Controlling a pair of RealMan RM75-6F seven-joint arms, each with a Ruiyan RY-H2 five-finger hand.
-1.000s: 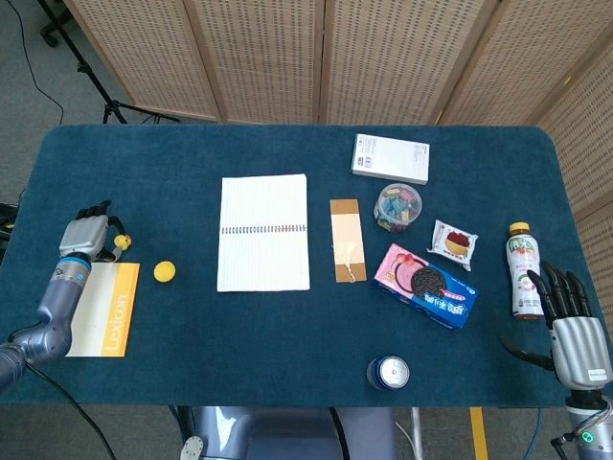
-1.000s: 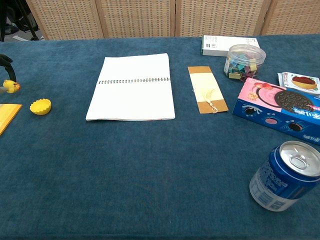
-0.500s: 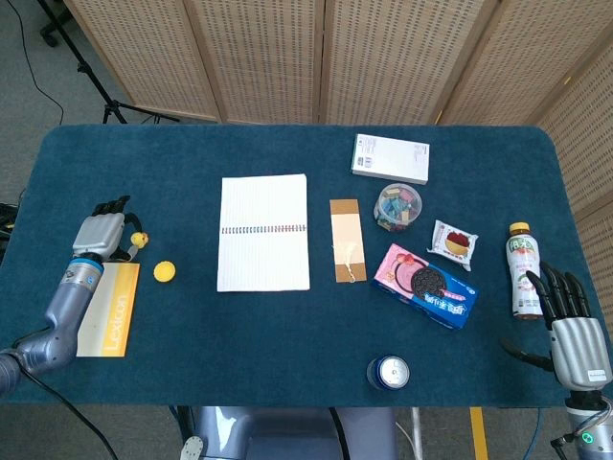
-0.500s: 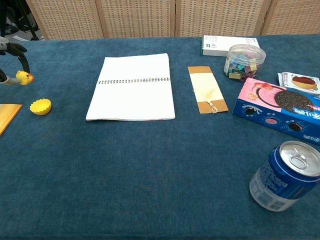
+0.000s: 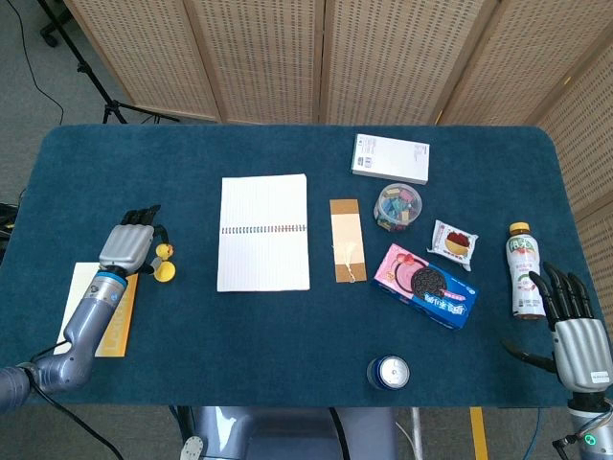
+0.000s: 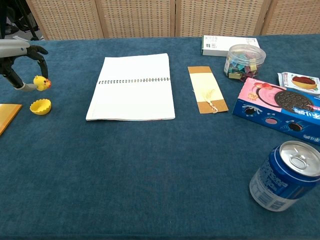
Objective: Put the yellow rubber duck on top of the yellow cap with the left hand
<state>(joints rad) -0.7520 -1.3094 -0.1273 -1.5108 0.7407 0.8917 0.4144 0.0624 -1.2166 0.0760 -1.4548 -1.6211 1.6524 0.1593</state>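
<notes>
My left hand [image 5: 128, 246] [image 6: 20, 60] pinches the small yellow rubber duck [image 5: 165, 252] [image 6: 41, 82] at the table's left side. The duck hangs in the air just above the yellow cap [image 5: 166, 272] [image 6: 40, 106], apart from it in the chest view. The cap lies open side up on the blue cloth. Far off at the front right corner, my right hand [image 5: 577, 331] stays with its fingers spread and nothing in them.
A yellow booklet [image 5: 101, 309] lies under my left forearm. An open notebook [image 5: 264, 232] is right of the cap, then a bookmark [image 5: 347, 240], cookie box [image 5: 425, 286], clip jar [image 5: 397, 207], white box [image 5: 390, 158], snack pack [image 5: 452, 243], bottle [image 5: 523, 271] and can [image 5: 388, 372].
My left hand has carried the duck to the right, from beside the booklet to a spot right over the cap. The right hand has stayed put.
</notes>
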